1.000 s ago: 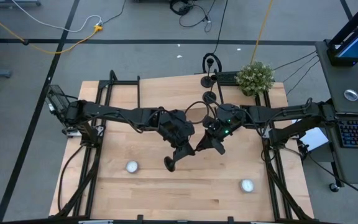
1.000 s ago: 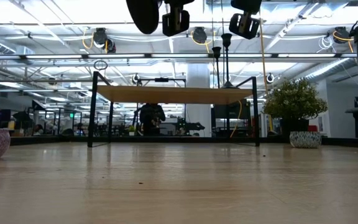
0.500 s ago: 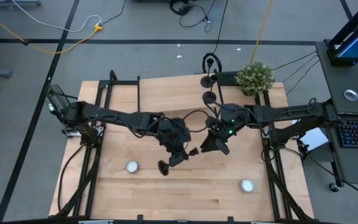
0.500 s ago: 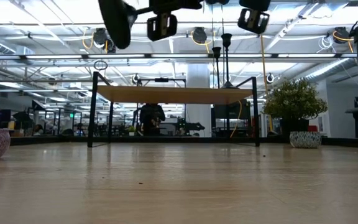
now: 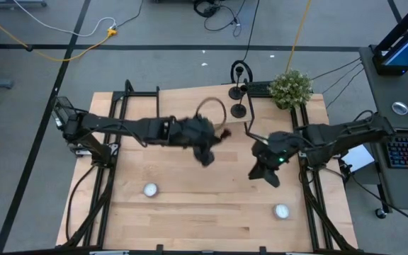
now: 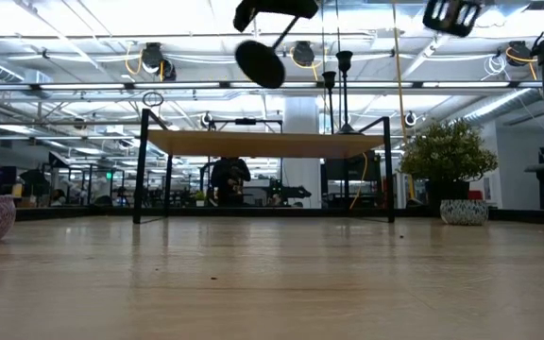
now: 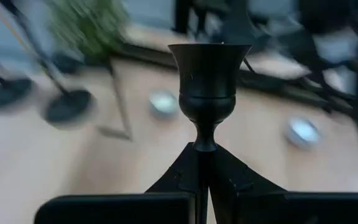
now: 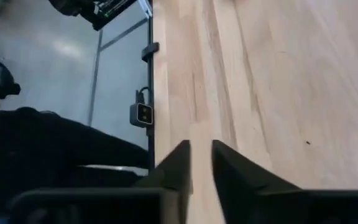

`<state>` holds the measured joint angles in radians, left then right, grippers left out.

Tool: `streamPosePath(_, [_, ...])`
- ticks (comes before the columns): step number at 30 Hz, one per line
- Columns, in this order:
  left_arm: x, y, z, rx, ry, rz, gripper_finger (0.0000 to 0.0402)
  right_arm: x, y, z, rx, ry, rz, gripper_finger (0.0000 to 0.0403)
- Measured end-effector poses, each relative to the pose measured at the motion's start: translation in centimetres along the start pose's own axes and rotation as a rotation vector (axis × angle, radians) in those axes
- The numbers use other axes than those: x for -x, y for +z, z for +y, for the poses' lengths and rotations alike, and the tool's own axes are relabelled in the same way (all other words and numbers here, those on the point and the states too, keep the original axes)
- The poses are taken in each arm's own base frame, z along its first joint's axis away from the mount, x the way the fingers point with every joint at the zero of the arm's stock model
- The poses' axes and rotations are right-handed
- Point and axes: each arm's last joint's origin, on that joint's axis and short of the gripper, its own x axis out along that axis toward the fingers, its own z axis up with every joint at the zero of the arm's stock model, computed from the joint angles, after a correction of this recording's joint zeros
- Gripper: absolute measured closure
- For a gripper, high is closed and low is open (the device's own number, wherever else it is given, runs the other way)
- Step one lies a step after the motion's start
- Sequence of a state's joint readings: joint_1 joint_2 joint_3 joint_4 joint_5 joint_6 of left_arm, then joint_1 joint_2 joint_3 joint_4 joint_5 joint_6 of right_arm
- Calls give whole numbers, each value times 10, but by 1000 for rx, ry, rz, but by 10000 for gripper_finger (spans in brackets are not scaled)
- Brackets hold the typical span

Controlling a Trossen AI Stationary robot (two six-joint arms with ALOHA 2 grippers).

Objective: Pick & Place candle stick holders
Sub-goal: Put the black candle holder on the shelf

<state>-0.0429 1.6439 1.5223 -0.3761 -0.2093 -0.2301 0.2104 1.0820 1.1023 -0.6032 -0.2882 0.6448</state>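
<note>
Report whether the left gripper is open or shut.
Shut on a candle stick holder. The left wrist view shows the left gripper with its fingers pressed together around the thin stem, the cup top rising beyond them.

A: How is my light?
B: Bright and even from ceiling strips (image 6: 253,87) overhead, glaring white in the low view.
A: Blur?
B: My left wrist view smears the worktop (image 7: 36,162); the candle stick holder (image 7: 209,93) stays sharp. Shadows are soft.
</note>
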Motion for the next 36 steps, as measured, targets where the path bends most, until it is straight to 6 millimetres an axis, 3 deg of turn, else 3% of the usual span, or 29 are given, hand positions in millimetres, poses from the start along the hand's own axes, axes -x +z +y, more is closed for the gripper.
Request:
streamPosePath(3, [3, 16, 22, -31, 75, -110, 388, 12, -10, 11, 40, -5, -35, 393])
streamPosePath(10, [0, 51, 79, -45, 172, -394, 388, 44, -33, 23, 93, -34, -108, 401])
streamPosePath(13, [-6, 56, 101, -43, 161, -451, 388, 57, -44, 21, 91, -75, -100, 400])
streamPosePath(21, [-36, 50, 138, -66, 170, -473, 388, 81, -67, 12, 122, -123, -135, 402])
streamPosePath(30, [-53, 36, 162, -97, 203, -470, 388, 83, -87, -7, 29, -113, -145, 402])
streamPosePath(36, [-61, 16, 175, -67, 196, -540, 388, 85, -91, -11, -9, -104, -157, 403])
